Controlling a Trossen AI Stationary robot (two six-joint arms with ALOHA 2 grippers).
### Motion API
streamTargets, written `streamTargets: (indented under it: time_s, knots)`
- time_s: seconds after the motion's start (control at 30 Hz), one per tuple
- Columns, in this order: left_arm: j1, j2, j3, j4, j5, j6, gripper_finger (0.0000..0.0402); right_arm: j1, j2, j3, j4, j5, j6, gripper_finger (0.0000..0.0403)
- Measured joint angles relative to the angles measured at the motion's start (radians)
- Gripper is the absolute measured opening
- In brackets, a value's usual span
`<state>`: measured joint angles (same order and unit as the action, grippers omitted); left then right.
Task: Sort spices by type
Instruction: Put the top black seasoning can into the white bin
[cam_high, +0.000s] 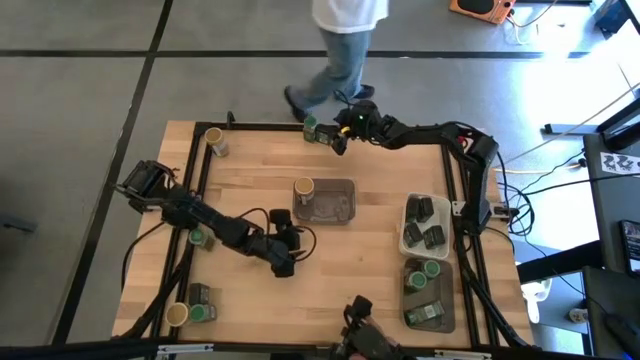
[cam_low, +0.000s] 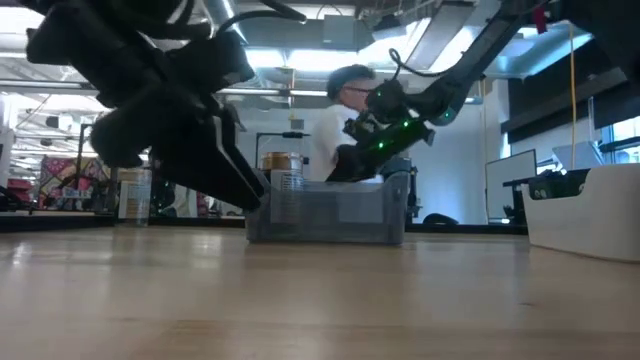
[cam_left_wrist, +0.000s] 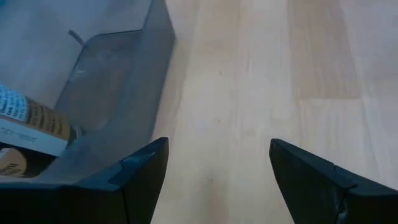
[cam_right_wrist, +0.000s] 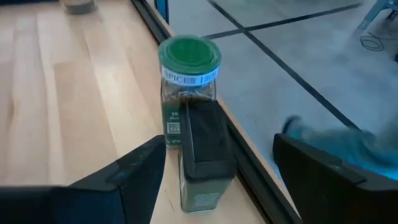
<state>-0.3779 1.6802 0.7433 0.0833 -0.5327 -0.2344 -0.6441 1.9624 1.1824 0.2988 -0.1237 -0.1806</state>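
Two arms are out over the table: the right gripper (cam_high: 335, 133) hovers at twelve o'clock, jaws apart, facing a green-lidded jar (cam_right_wrist: 188, 93) and a dark tin (cam_right_wrist: 204, 155) at the edge. The left gripper (cam_high: 292, 243) sits mid-table, jaws apart, just beside the grey tray (cam_high: 335, 205) holding a tan-lidded jar (cam_high: 303, 188).

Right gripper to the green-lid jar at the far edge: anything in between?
Yes. A small dark tin stands right against the green-lid jar, on the side facing the open right gripper. Otherwise nothing visible.

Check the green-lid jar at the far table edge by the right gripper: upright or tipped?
Upright. The green-lid jar stands with its lid on top, a dark tin against it.
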Motion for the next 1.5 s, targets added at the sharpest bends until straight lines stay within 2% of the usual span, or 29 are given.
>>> streamTargets:
  time_s: [0.2, 0.47, 0.6, 0.83, 1.03, 1.13, 1.37, 1.5]
  knots:
    - [0.025, 0.0, 0.0, 0.005, 0.0, 0.0, 0.0279, -0.007, 0.062, 0.023, -0.007, -0.001, -0.033, 0.0296]
    - [0.04, 0.0, 0.0, 0.007, 0.0, 0.002, 0.0279, -0.005, 0.109, 0.119, -0.086, -0.01, -0.036, 0.0288]
    - [0.04, 0.0, 0.0, 0.004, 0.0, 0.002, 0.0279, -0.005, 0.147, 0.171, -0.152, -0.009, -0.04, 0.0243]
    - [0.039, 0.0, 0.0, 0.003, 0.0, 0.002, 0.0279, -0.003, 0.158, 0.203, -0.231, -0.002, -0.072, 0.0118]
    - [0.036, 0.0, 0.0, 0.002, 0.0, -0.015, 0.0279, 0.026, 0.022, 0.203, -0.384, 0.023, -0.095, 0.0117]
    - [0.028, 0.0, 0.0, 0.003, 0.0, -0.018, 0.0279, 0.08, -0.075, 0.203, -0.501, 0.09, -0.098, 0.0117]
    - [-0.015, 0.0, 0.0, 0.006, 0.0, -0.021, 0.0279, 0.299, -0.351, 0.203, -0.789, 0.37, -0.05, 0.0117]
    - [-0.042, 0.0, 0.0, 0.008, 0.001, -0.025, 0.0279, 0.472, -0.511, 0.203, -0.932, 0.537, 0.071, 0.0119]
